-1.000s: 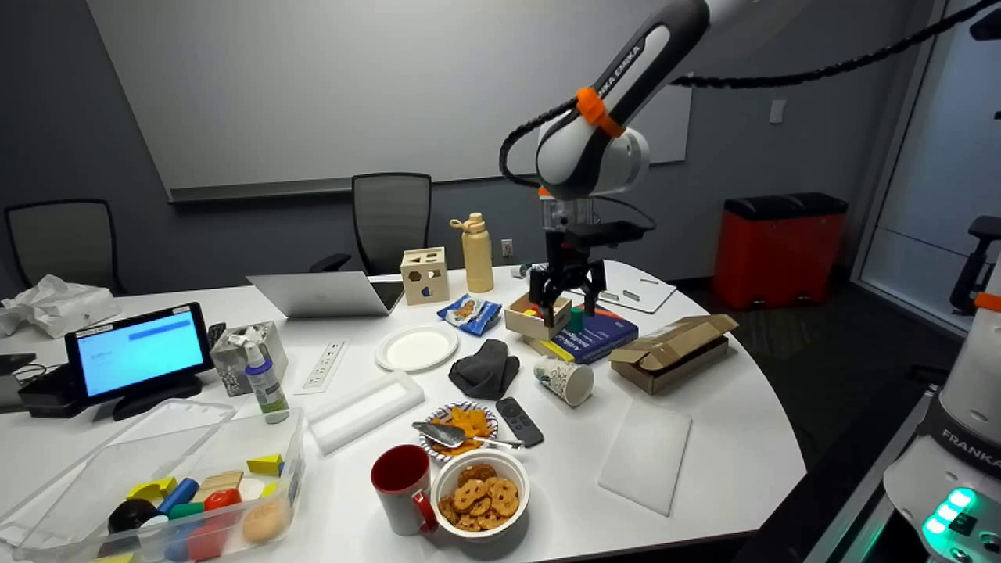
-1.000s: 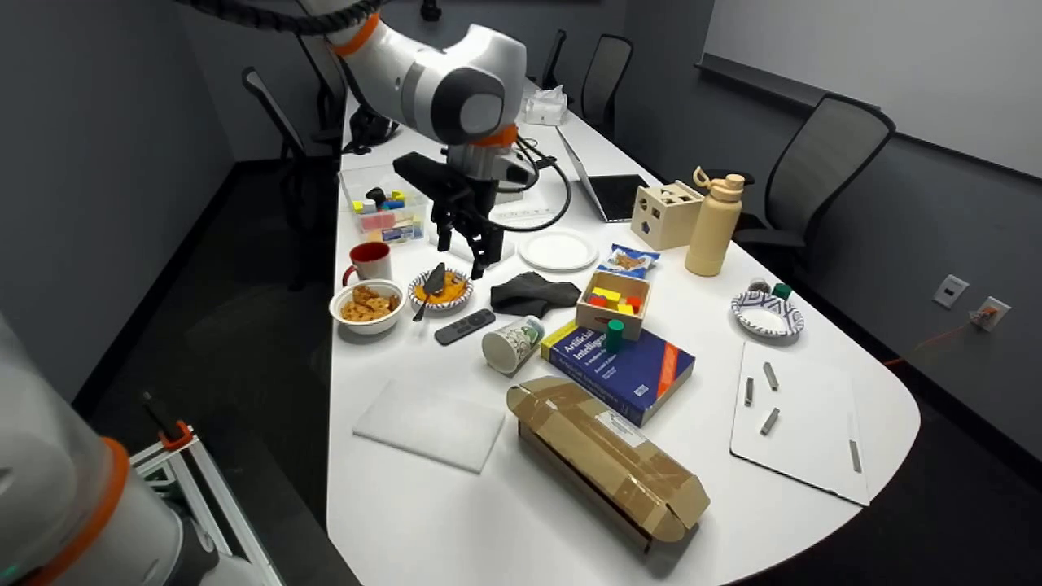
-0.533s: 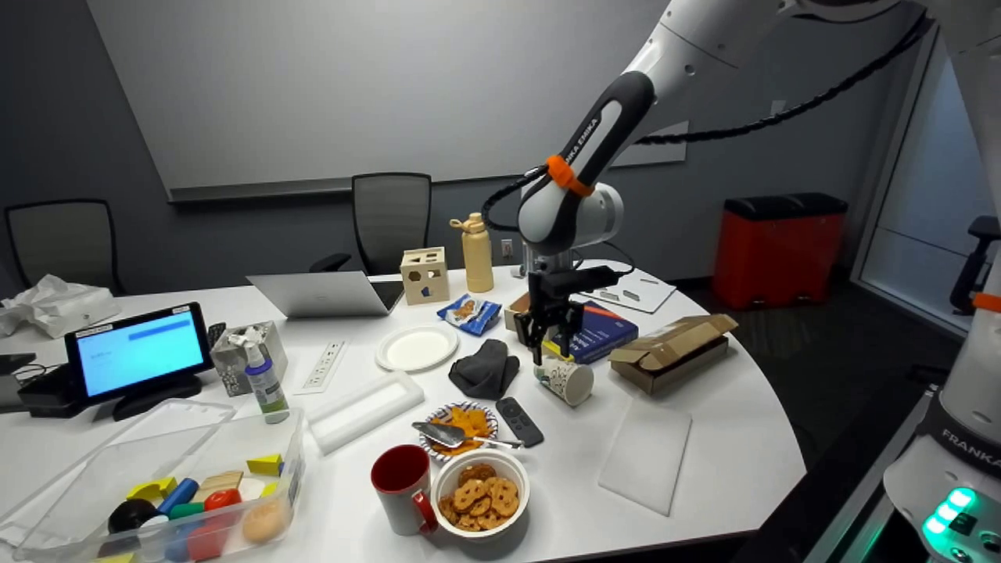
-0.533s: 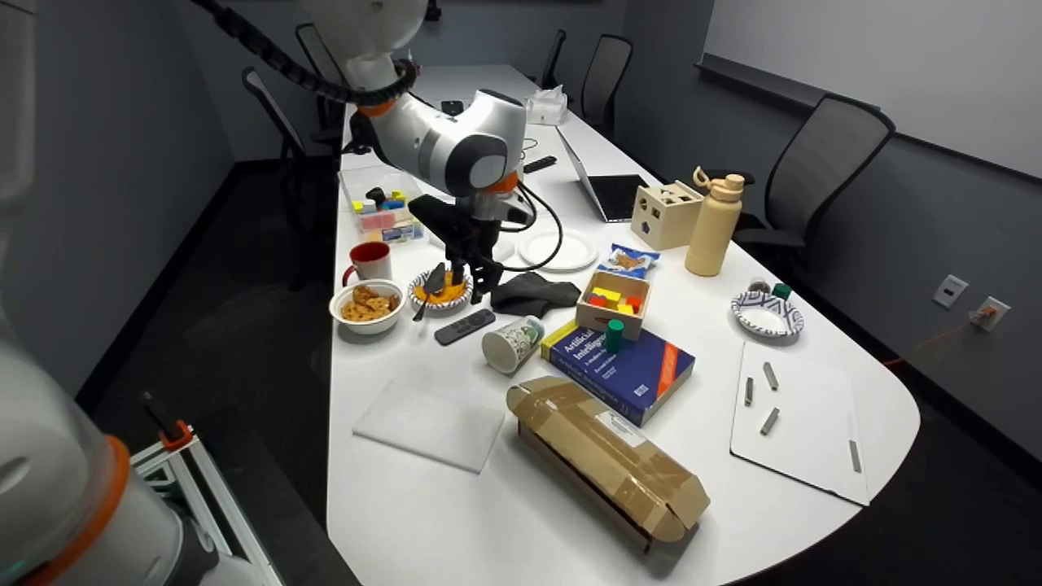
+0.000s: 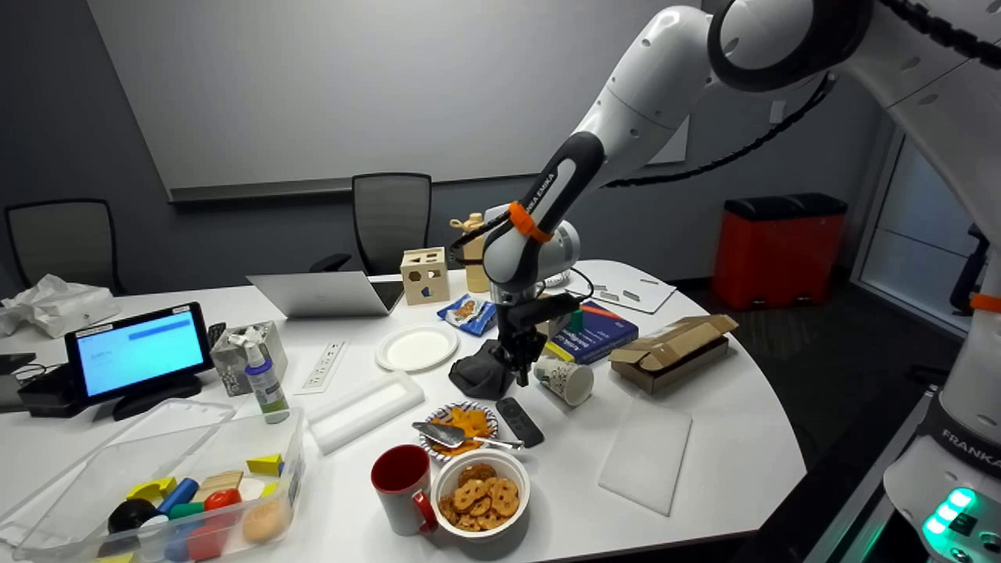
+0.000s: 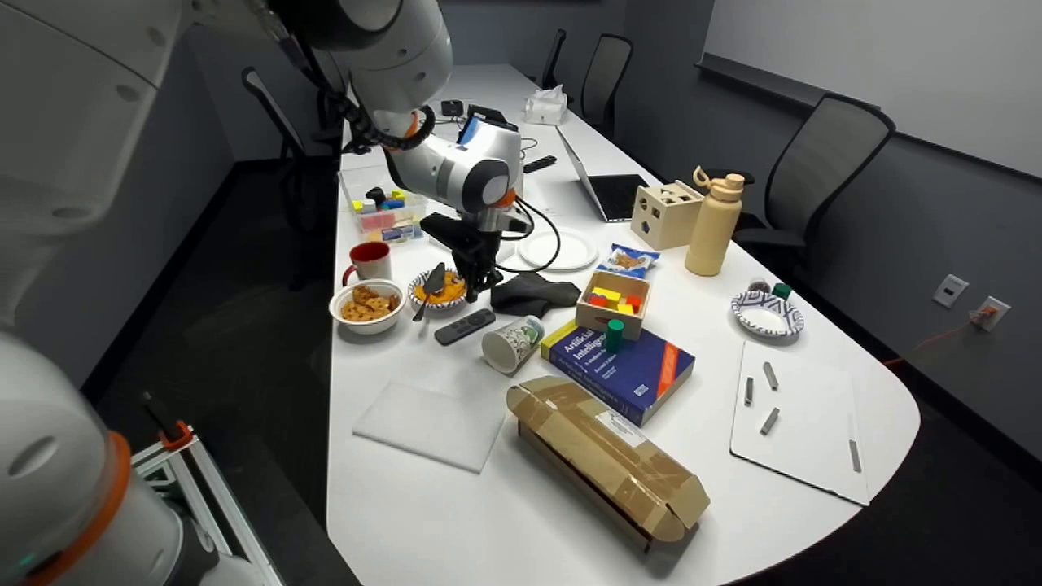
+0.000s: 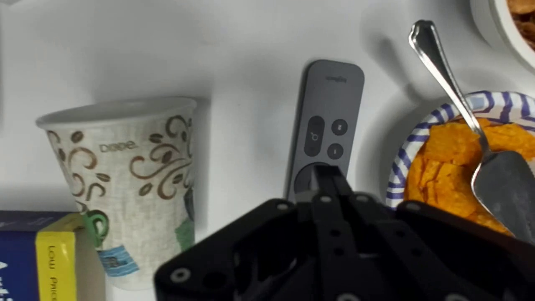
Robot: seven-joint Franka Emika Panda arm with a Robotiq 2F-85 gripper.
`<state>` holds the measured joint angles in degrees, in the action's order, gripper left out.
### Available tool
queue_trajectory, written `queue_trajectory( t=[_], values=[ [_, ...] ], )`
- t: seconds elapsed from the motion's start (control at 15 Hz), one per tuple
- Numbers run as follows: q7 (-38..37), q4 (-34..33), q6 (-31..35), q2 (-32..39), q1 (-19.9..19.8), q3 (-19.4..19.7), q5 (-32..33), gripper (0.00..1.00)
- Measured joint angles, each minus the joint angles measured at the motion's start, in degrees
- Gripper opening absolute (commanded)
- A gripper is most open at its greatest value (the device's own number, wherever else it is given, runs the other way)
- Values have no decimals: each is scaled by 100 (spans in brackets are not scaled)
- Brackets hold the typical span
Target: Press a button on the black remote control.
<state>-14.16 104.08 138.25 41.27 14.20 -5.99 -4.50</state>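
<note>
The black remote control (image 7: pixel 334 96) lies flat on the white table, showing dark grey in the wrist view with its small round buttons and part of a round dial (image 7: pixel 301 179). In that view my gripper (image 7: pixel 330 175) is shut, its fingertips pressed together with nothing between them, and they cover part of the dial and the lower end. Both exterior views show the remote (image 5: pixel 519 422) (image 6: pixel 465 326) with the gripper (image 5: pixel 522 380) (image 6: pixel 474 296) pointing down near its far end. The tips appear to hover above it, with no contact visible.
A paper cup (image 7: pixel 138 179) lies on its side by the remote. Across from it stands a striped bowl (image 7: pixel 407 150) of orange chips with a metal server (image 7: pixel 449 79) on it. A dark cloth (image 5: pixel 477 374), snack bowl (image 5: pixel 516 500) and blue book (image 5: pixel 598 332) are close by.
My gripper has gone from open to shut. The arm has come down and moved across past the book and cup toward the remote. The table objects have not moved.
</note>
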Motion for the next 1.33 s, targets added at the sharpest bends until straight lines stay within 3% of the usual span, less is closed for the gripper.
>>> queue_trajectory(
  t=[0.4,1.33],
  values=[
    [-30,-946,-515,709,303,63,185,0],
    [-92,-1845,-1053,1423,355,171,242,0]
  ],
)
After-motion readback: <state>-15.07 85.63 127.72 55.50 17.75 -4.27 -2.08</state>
